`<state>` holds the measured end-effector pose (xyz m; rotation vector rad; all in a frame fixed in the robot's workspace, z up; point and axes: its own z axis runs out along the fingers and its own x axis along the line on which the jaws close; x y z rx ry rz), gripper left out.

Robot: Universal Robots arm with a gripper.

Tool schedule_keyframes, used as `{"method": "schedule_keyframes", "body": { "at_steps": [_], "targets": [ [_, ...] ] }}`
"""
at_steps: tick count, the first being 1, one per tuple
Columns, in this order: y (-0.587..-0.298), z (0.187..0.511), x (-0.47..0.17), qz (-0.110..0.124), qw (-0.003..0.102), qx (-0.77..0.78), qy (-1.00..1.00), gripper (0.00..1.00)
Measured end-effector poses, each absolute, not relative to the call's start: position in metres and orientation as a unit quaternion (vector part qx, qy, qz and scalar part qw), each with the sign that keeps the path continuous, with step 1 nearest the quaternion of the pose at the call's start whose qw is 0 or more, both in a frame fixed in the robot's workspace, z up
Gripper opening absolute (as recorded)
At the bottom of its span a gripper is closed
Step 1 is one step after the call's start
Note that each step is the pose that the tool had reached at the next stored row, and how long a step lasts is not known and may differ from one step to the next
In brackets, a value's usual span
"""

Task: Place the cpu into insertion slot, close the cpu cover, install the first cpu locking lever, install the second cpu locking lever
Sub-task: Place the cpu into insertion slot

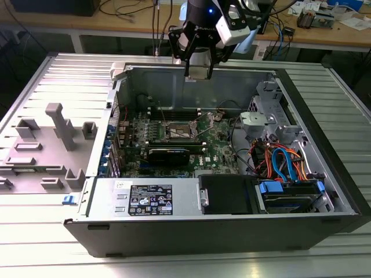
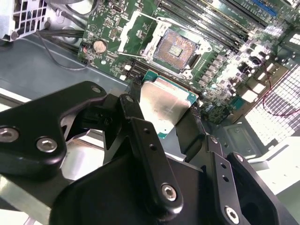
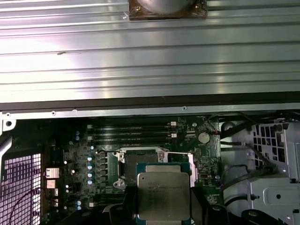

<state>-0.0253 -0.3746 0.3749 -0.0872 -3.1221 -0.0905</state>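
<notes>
Silver-grey metal glints between the black claws. In the exterior view the gripper (image 1: 197, 69) hangs over the far wall of the open computer case (image 1: 203, 231), with the green circuit board (image 1: 223, 147) and its insertion slot (image 1: 177, 132) lying well below. In the second wrist view the fingers (image 2: 138, 117) are clamped on opposite edges of the cpu (image 2: 165, 105), which is held in the air. The insertion slot (image 2: 180, 47) beyond it sits bare, its contacts showing. In the first wrist view the cpu (image 3: 164, 194) hides the nearer part of the insertion slot (image 3: 140, 164) behind it
</notes>
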Motion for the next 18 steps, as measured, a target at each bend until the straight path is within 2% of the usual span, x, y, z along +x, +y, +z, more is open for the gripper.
{"method": "schedule_keyframes", "body": {
  "at_steps": [18],
  "targets": [
    [-0.3746, 0.3742, -0.0254, -0.03, 0.004, -0.163, -0.986, 0.54]
  ]
}}
